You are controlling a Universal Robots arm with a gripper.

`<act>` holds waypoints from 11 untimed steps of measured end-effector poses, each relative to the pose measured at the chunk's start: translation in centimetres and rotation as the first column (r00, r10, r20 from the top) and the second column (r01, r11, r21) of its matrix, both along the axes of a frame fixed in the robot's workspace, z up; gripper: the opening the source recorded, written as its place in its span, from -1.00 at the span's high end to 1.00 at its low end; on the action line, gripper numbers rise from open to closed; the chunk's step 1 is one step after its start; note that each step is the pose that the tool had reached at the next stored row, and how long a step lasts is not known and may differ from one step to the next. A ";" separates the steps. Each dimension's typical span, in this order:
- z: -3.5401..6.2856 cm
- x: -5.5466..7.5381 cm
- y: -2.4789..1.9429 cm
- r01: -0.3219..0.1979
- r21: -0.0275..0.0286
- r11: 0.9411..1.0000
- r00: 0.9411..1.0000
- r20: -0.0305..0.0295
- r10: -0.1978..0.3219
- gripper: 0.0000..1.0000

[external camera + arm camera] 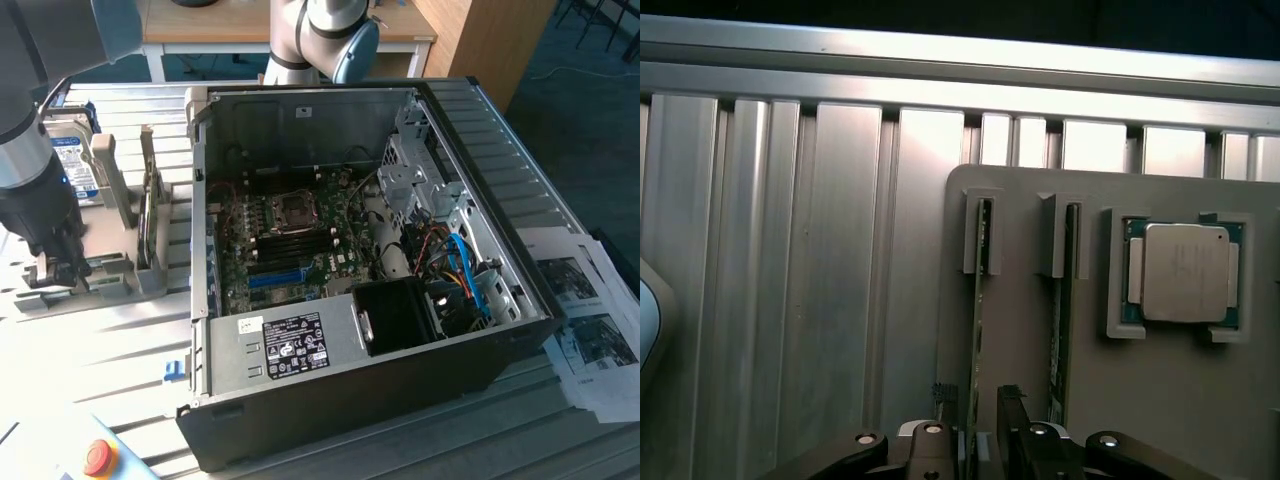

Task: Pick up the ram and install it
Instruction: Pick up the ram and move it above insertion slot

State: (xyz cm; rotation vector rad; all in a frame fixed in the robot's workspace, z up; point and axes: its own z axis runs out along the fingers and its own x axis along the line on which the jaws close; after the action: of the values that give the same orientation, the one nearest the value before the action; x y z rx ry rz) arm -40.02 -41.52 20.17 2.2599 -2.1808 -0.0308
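Two jaws of the released pincer [978,408] straddle the upright ram [977,320] at 9 o'clock of the case [350,412]: pick-up step, needing a square close.

I am holding my end effector [54,272] down at the grey holder [112,280] on the table [90,360], at the exterior view's left of the open computer case [350,410].

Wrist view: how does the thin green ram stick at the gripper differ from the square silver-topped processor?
The narrow ram stick stands on edge; the square processor lies flat. The ram stick is inside the open gripper; the processor sits apart. Both rest in the grey holder.
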 end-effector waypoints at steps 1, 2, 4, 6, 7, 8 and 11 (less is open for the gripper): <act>0.00 0.1 0.00 0.000 0.000 1.000 1.000 0.000 0.000 0.41; 0.00 0.1 0.00 0.000 0.000 1.000 1.000 0.000 0.000 0.41; 0.00 0.2 0.00 0.000 0.000 1.000 1.000 0.000 0.000 0.41; -0.01 0.3 0.00 0.000 0.000 1.000 1.000 0.000 0.000 0.41; 0.00 0.3 0.00 0.000 0.000 1.000 1.000 0.000 0.000 0.41; 0.00 0.3 0.00 0.000 0.000 1.000 1.000 0.000 0.000 0.41; -0.01 0.3 0.00 0.000 0.000 1.000 1.000 0.000 0.000 0.41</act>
State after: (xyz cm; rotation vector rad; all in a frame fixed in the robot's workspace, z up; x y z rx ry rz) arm -39.73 -41.52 20.16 2.2598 -2.1808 -0.0307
